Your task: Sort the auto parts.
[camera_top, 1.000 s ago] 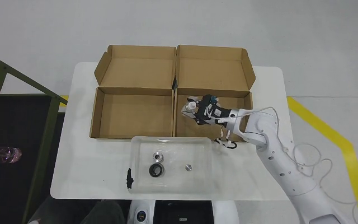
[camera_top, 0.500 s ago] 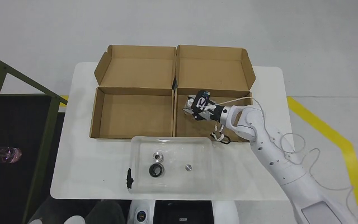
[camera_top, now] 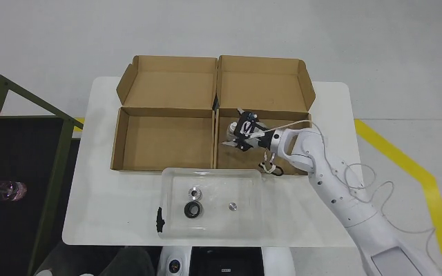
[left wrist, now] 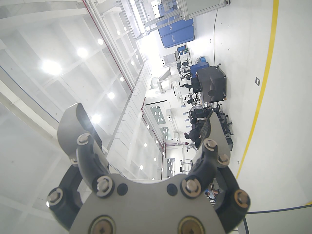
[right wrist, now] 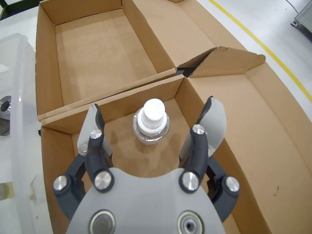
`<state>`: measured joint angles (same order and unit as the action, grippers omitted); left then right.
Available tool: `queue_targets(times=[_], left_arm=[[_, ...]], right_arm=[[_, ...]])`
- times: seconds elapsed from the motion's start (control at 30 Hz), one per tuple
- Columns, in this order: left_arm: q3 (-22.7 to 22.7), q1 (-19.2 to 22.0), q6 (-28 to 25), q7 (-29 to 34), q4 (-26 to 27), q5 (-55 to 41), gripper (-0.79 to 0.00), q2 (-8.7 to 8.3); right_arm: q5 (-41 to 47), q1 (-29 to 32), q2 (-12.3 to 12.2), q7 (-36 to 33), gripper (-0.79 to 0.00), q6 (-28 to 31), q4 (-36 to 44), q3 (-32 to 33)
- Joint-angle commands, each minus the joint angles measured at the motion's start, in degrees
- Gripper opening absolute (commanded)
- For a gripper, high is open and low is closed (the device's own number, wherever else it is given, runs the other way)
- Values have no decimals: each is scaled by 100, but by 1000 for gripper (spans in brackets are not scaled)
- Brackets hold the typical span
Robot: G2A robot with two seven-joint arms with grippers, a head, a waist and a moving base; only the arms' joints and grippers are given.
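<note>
Part (right wrist: 151, 124) stands upright in the box (right wrist: 256, 127) just beyond the right hand (right wrist: 154, 107), fingers (right wrist: 215, 120) spread.

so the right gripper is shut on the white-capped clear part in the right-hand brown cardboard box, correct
No, the right gripper is open; its fingers stand apart from the white-capped clear part, which sits in the right-hand brown cardboard box. The right wrist view shows this.

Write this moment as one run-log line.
right gripper: open | capped part: upright in right box | tub: three parts
</note>
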<state>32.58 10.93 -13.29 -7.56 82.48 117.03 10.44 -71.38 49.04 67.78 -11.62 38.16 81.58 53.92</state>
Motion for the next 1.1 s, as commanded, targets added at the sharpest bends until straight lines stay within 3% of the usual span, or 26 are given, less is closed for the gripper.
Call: queue_targets(times=[0.0, 0.57, 1.07], left_arm=[[0, 0, 0, 0, 0, 0, 0, 0], [0, 0, 0, 0, 0, 0, 0, 0], [0, 0, 0, 0, 0, 0, 0, 0]], right_arm=[[-34, 87, -38, -36, 0, 65, 209, 113], [-3, 940, -351, -862, 0, 1199, 1882, 800], [-343, 1765, -468, -1380, 0, 1603, 2991, 402]])
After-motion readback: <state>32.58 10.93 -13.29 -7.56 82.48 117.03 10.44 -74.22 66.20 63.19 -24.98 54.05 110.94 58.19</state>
